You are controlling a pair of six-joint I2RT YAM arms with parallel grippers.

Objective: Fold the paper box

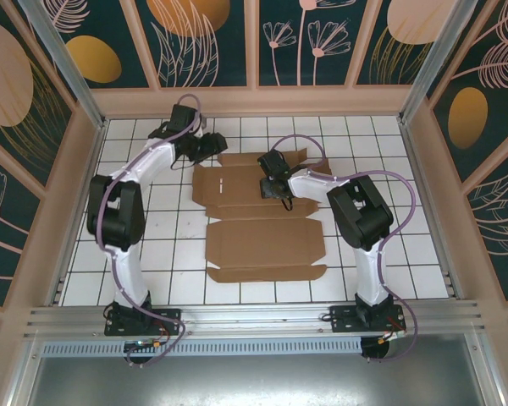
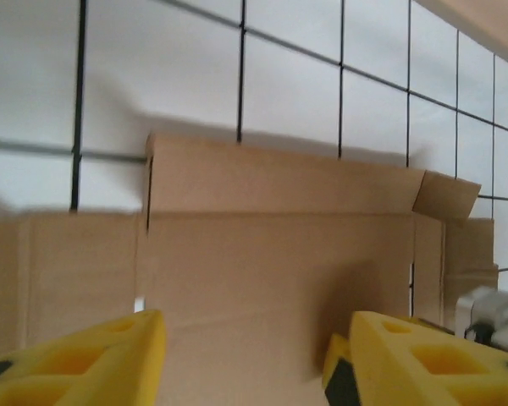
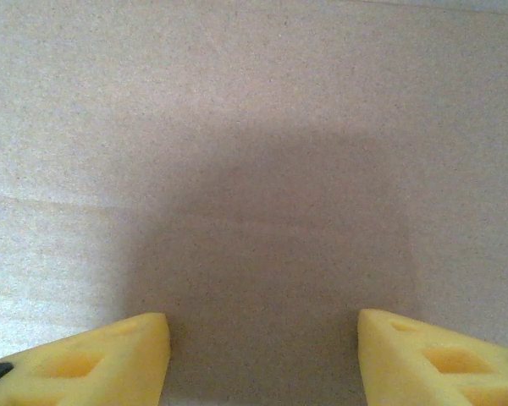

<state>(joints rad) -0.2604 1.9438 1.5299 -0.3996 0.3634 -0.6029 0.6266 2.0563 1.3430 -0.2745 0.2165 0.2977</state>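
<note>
Paper box [image 3: 254, 127] cardboard lies close beneath the right fingers [image 3: 93, 355], which are spread apart and grip nothing, probably pinning that panel. The left fingers [image 2: 110, 355], also apart and empty, face the far flap [image 2: 279, 173], likely on their way to the left side panel. Outward, the sheet lies flat mid-worktop [image 1: 389, 245]. Whether the right tips touch it is hidden.

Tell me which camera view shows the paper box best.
Top external: the paper box lies flat with nearly all its panels and flaps in frame. Left wrist gives a few panels and a small corner flap; right wrist, plain cardboard surface up close.
</note>
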